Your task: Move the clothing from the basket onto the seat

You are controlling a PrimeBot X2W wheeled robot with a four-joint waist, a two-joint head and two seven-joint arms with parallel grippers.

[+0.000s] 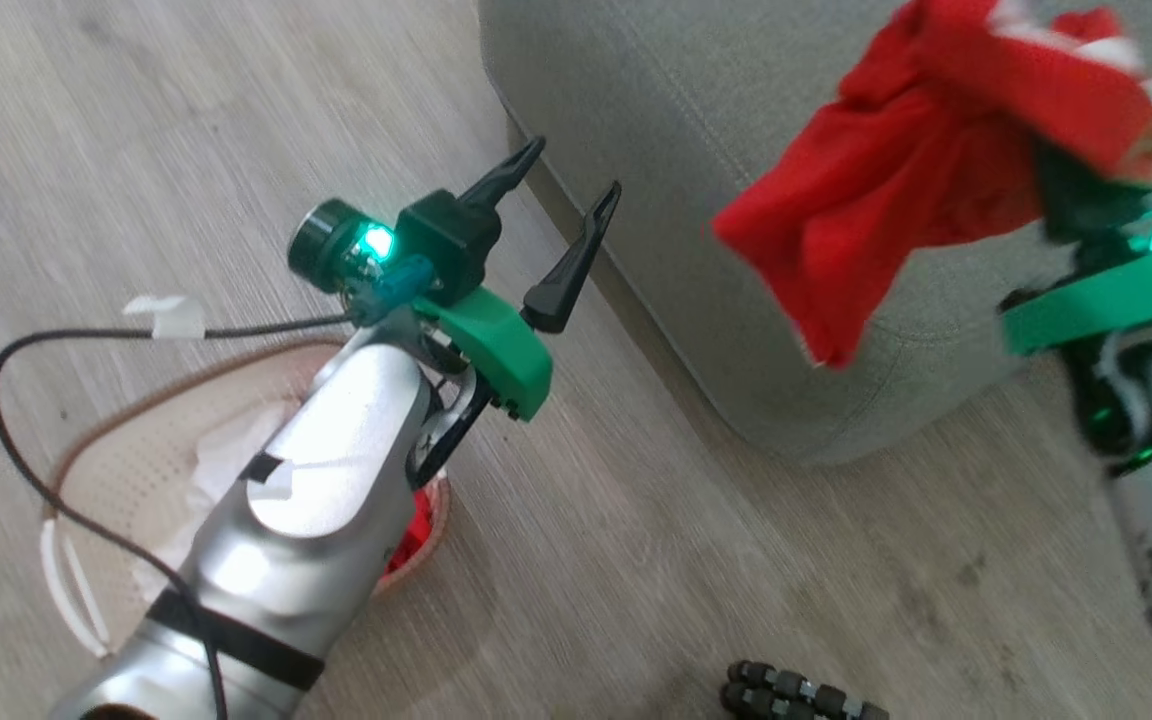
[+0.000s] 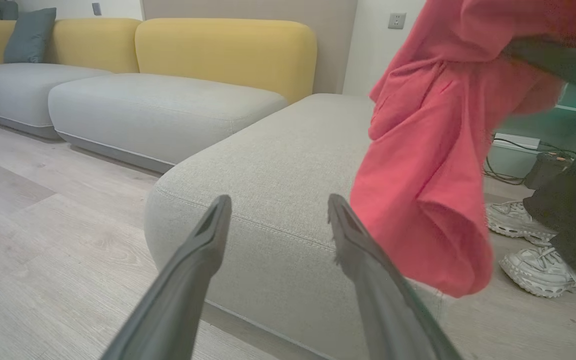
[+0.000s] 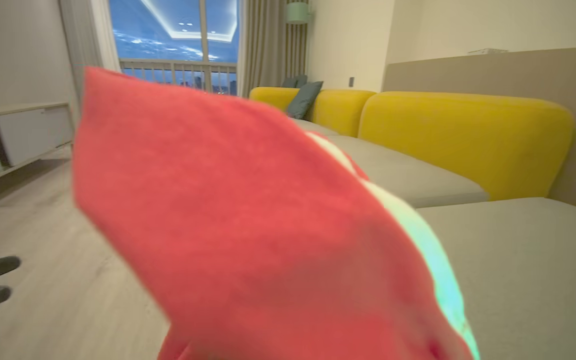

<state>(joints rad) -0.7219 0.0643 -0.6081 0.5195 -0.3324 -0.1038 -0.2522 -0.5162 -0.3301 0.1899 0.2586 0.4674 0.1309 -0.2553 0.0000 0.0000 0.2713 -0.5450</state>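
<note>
Left gripper hangs empty, dark fingers spread, its arm passing over the cream perforated plastic basket holding white and red cloth. Rightward, over a corner of the grey-green upholstered seat, right gripper clamps a dangling bright red cloth garment.

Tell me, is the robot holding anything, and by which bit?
Yes. Its right gripper holds a red garment by its bunched top, and the rest hangs loose. The left gripper is open and empty.
</note>
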